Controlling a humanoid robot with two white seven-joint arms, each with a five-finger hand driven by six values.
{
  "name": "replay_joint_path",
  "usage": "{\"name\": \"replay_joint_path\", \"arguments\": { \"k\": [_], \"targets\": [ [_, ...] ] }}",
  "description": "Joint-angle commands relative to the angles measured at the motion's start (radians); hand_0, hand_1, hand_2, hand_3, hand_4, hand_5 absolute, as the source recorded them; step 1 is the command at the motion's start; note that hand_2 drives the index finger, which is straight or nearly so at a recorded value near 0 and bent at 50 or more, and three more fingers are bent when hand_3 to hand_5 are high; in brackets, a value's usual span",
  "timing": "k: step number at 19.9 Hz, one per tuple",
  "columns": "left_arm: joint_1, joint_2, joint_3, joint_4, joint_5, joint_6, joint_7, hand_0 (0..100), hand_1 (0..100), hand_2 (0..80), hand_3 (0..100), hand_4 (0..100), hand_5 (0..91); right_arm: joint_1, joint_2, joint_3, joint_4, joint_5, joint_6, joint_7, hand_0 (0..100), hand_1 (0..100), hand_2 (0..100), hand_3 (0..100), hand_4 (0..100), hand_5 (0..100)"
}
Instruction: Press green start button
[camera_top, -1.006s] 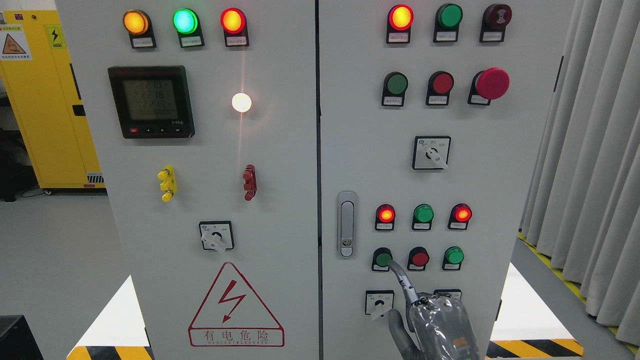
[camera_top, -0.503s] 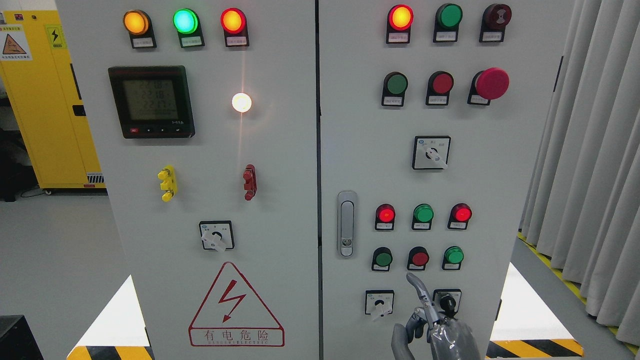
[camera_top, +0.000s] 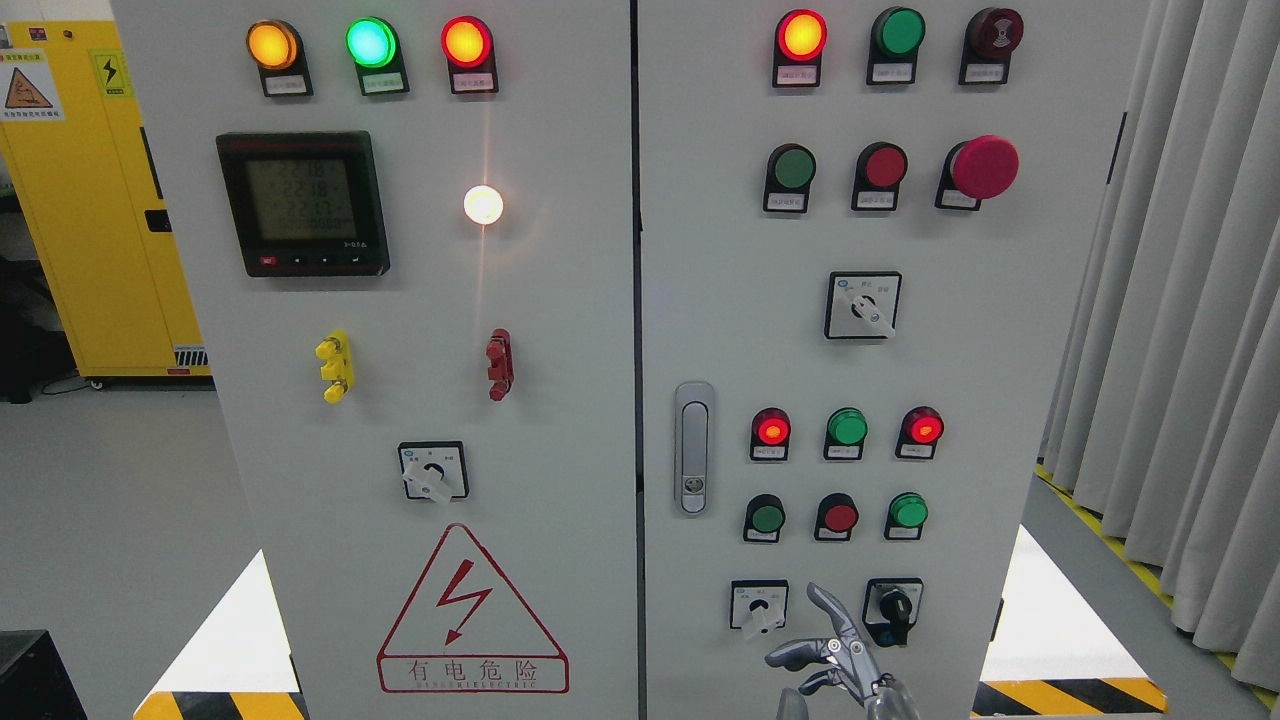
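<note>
a: our right hand (camera_top: 835, 655) sits low at the frame bottom, fingers spread, holding nothing. green start button (camera_top: 767, 518) is up-left of it, beside the red button (camera_top: 840, 517)

b: we should aim one fingertip square on it, clear of red

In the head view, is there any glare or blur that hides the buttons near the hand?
Head view: the white lamp flares with a vertical streak; the meter screen reads washed out; the green button by the right hand stays sharp and free of glare.
</note>
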Motion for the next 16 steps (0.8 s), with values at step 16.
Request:
{"name": "replay_joint_path", "arguments": {
  "k": [16],
  "targets": [
    [0.000, 0.000, 0.000, 0.000, 0.000, 0.000, -0.001, 12, 56, 0.0, 0, 0, 0.0, 0.045, 0.001, 0.050, -0.011, -0.127, -0.015, 0.008, 52, 63, 0, 0, 0, 0]
  ]
}}
